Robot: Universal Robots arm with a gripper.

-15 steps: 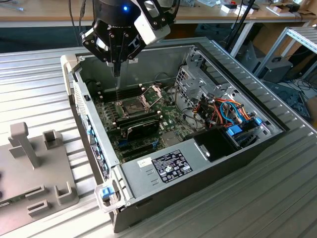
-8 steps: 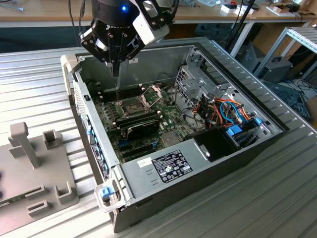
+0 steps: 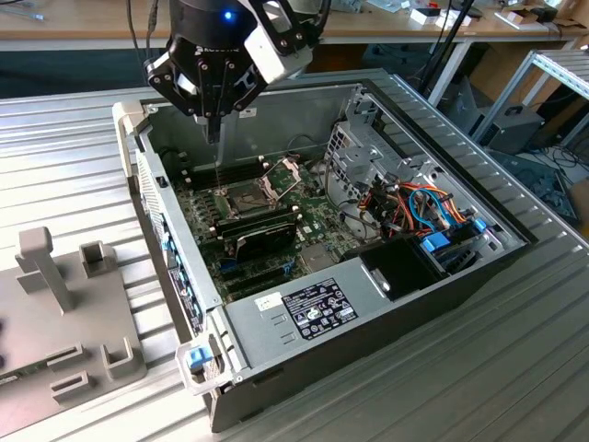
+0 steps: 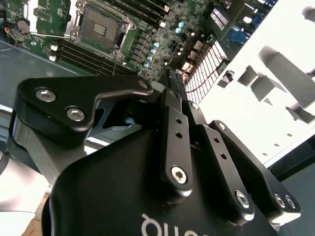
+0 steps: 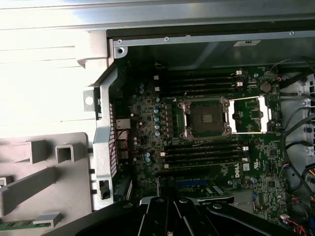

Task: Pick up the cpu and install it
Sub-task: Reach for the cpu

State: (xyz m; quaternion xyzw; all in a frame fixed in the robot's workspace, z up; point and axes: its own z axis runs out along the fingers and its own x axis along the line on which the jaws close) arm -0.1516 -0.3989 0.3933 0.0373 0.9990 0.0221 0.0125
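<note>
Fingers (image 4: 172, 123) pinched almost together on the cpu (image 4: 175, 74), up over the open case (image 3: 386, 359)

cpu sits right at the tips, gripped by its flat faces and standing on edge, lower edge aimed down at the motherboard (image 5: 147, 123). Exterior view gives just a thin sliver under the gripper (image 3: 217, 129), above the case's far corner on the exterior view's left. Second wrist view catches a dotted bit past the tips. First wrist view has the bare socket (image 5: 205, 118), frame (image 5: 251, 115) flipped open beside it.
</note>
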